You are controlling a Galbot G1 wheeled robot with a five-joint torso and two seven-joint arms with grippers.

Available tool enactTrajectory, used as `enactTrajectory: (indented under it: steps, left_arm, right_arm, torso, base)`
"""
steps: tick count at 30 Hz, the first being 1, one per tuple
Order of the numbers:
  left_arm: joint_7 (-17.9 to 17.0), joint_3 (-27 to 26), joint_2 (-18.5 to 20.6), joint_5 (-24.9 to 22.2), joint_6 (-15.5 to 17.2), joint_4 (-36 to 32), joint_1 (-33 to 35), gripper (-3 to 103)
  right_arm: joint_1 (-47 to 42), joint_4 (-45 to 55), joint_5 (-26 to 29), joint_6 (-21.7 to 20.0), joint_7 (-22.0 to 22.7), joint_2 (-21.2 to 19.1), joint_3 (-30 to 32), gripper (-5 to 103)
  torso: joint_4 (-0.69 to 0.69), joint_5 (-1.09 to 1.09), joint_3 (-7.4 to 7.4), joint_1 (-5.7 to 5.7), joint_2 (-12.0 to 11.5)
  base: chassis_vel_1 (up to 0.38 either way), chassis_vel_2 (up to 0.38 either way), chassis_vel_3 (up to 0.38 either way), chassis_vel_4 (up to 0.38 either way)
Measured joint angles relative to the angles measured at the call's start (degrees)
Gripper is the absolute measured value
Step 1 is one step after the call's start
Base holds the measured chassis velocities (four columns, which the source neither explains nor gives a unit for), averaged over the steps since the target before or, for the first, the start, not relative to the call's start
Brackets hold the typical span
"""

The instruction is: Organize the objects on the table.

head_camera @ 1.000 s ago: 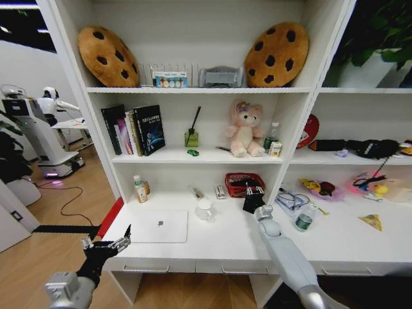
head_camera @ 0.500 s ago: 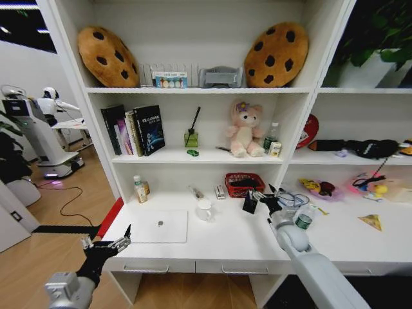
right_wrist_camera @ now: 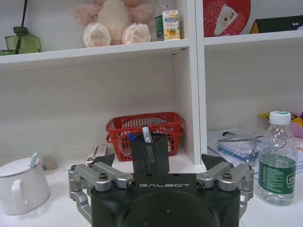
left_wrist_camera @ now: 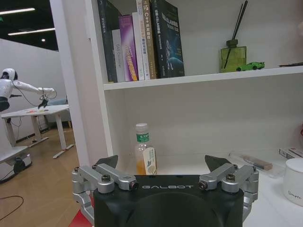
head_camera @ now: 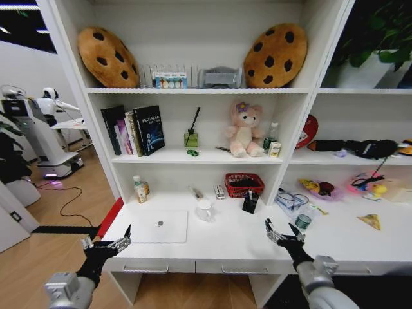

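A: What sits on the white surface [head_camera: 238, 241]?

B: A closed silver laptop [head_camera: 159, 226] at nine o'clock. A white mug [head_camera: 205, 210] stands near the centre. At one o'clock a black mesh pen holder [head_camera: 250, 202] with pens stands just in front of the red basket [head_camera: 244, 184].

A: Anything further left?

B: A small bottle [head_camera: 138, 189] at ten o'clock, against the back wall. A water bottle [head_camera: 303, 220] stands at three o'clock.

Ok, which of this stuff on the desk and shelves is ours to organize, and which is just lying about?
Ours: laptop, pen holder with pens, green toy car.
Lying about: red basket, white mug, books, plush toy, water bottle.
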Motion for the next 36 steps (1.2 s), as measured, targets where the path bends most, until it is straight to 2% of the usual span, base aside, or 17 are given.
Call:
enactTrajectory:
  steps: [10, 19, 22, 25, 27, 32, 36]
  left_arm:
    - [0.0, 0.0, 0.0, 0.0, 0.0, 0.0, 0.0, 100]
    - [0.0, 0.0, 0.0, 0.0, 0.0, 0.0, 0.0, 100]
    - [0.0, 0.0, 0.0, 0.0, 0.0, 0.0, 0.0, 100]
    - [0.0, 0.0, 0.0, 0.0, 0.0, 0.0, 0.0, 100]
    - [0.0, 0.0, 0.0, 0.0, 0.0, 0.0, 0.0, 100]
    - [0.0, 0.0, 0.0, 0.0, 0.0, 0.0, 0.0, 100]
    - [0.0, 0.0, 0.0, 0.0, 0.0, 0.0, 0.0, 100]
  right_arm:
    - [3.5, -1.8, 2.2, -0.7, 0.4, -1.9, -0.7, 100]
    - [6.8, -4.8, 3.3, -0.4, 0.5, -2.6, -3.0, 100]
    - [8.2, -5.8, 3.4, -0.4, 0.5, -2.6, -4.0, 100]
    - [10.4, -7.9, 3.6, -0.6, 0.5, -2.5, -5.7, 100]
    - [12.1, -9.4, 4.3, -1.6, 0.7, -2.6, -6.7, 100]
    - [16.7, -14.2, 7.9, -8.2, 2.2, -4.6, -7.9, 100]
    - [19.5, -17.3, 10.9, -10.6, 2.6, -6.1, -8.8, 100]
  torso:
    - [-0.01, -0.01, 0.01, 0.02, 0.0]
    - [0.02, 0.05, 0.02, 0.01, 0.0]
    - [-0.05, 0.04, 0.02, 0.04, 0.0]
    - [0.01, 0.03, 0.02, 0.02, 0.0]
    - [0.0, 0.0, 0.02, 0.03, 0.0]
    - [-0.02, 0.0, 0.01, 0.02, 0.0]
    - [-0.01, 0.0, 0.02, 0.02, 0.0]
  base:
    - [-0.017, -0.012, 0.013, 0.015]
    - [-0.159, -0.164, 0.155, 0.139]
    - [-0.121, -0.111, 0.11, 0.094]
    - [-0.03, 0.002, 0.057, 0.021]
    - [0.061, 0.033, -0.019, -0.04]
    - [0.033, 0.027, -0.04, -0.037]
    - [0.0, 0.0, 0.0, 0.0]
